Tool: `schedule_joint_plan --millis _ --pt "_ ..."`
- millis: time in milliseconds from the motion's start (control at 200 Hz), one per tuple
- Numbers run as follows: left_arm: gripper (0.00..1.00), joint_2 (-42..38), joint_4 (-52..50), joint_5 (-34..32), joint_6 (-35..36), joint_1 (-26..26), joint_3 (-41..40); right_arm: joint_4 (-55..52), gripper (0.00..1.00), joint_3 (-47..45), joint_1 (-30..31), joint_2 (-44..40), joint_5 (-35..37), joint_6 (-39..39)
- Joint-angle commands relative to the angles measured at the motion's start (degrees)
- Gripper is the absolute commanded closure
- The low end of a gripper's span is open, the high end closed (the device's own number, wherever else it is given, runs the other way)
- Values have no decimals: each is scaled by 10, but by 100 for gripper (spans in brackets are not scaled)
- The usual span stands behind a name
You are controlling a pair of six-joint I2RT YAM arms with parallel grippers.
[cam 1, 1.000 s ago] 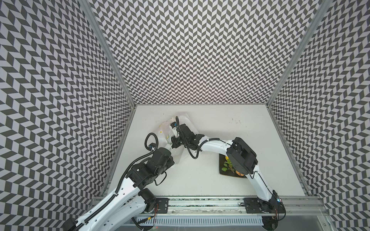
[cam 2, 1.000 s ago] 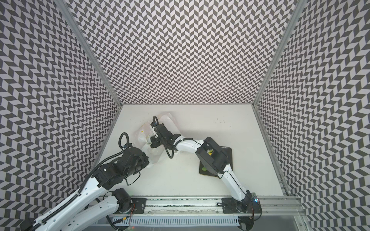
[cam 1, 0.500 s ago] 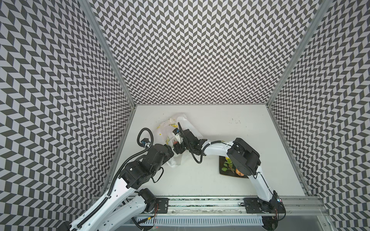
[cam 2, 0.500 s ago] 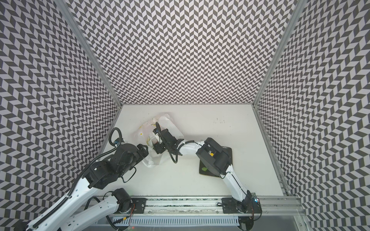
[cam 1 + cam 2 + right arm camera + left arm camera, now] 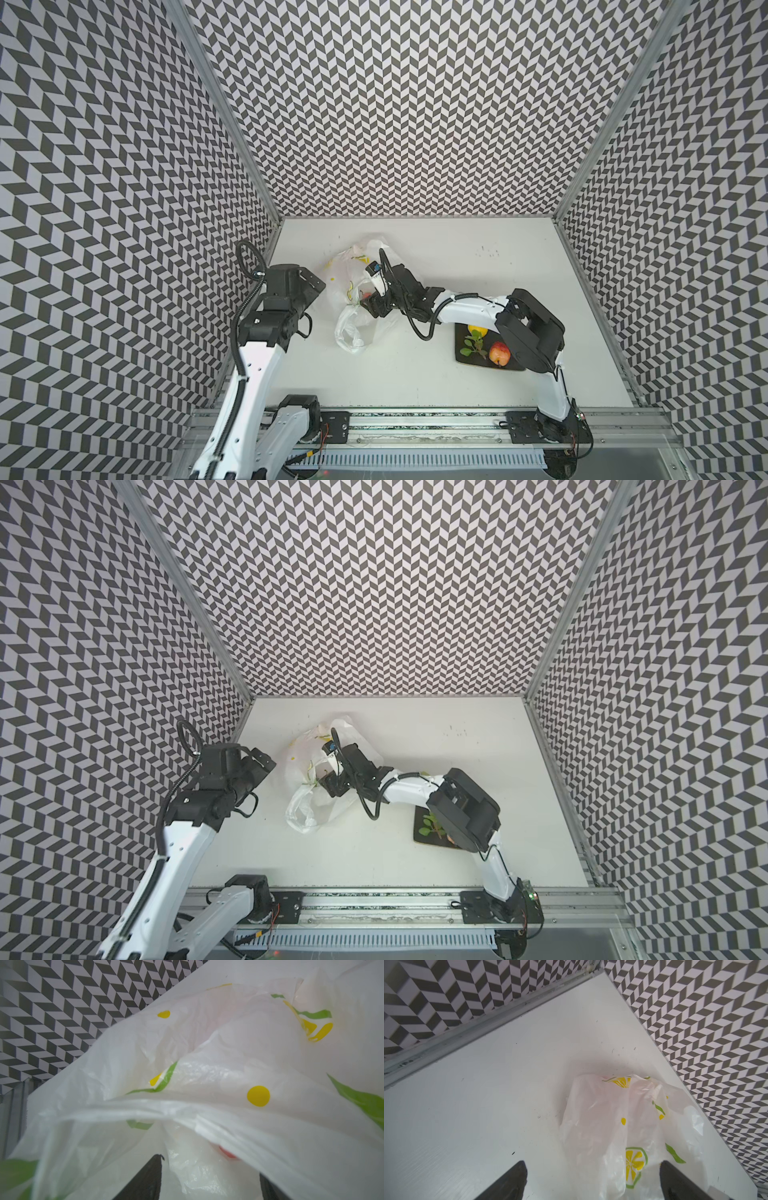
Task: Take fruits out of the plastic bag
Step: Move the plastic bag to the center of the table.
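1. A second ago the left tool was pressed shut at the plastic bag. Now its jaws are spread wide, it holds nothing, and it has drawn back toward the left wall, just clear of the bag.
2. The right tool has shifted a little toward the near side and still reaches into the bag's mouth. In the right wrist view its fingers stand apart, with only loose film between them.
3. The bag has sagged lower and spread more since the earlier frames.
4. The bag lies on the far-left part of the tabletop, near the left wall. Bare tabletop stretches to the far right and along the near edge between bag and dark plate.
5. The bag is thin, crinkled, white and translucent, printed with yellow lemon slices and green leaves; a handle loop trails toward the near side.
6. A red fruit shows under the film beside the right tool.
7. On the plate, partly under the right arm, sit a lemon, a leafy sprig and a red-orange fruit.
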Motion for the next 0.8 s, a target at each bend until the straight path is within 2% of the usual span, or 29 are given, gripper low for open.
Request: schedule_joint_plan --millis 0,195,551,706,796 --pt "0 49 78 156 52 52 -12 13 28 -5 -2 -16 -13 3" --pt "1 112 120 167 60 64 -29 18 29 -3 -2 -17 -34 7" --pt "11 203 193 192 69 77 -41 25 29 -9 -2 -21 -54 10" --pt "19 218 210 219 71 65 -41 24 29 -11 -2 -20 -56 9" --pt "29 221 213 226 74 54 -43 25 30 -14 -2 -19 -56 9"
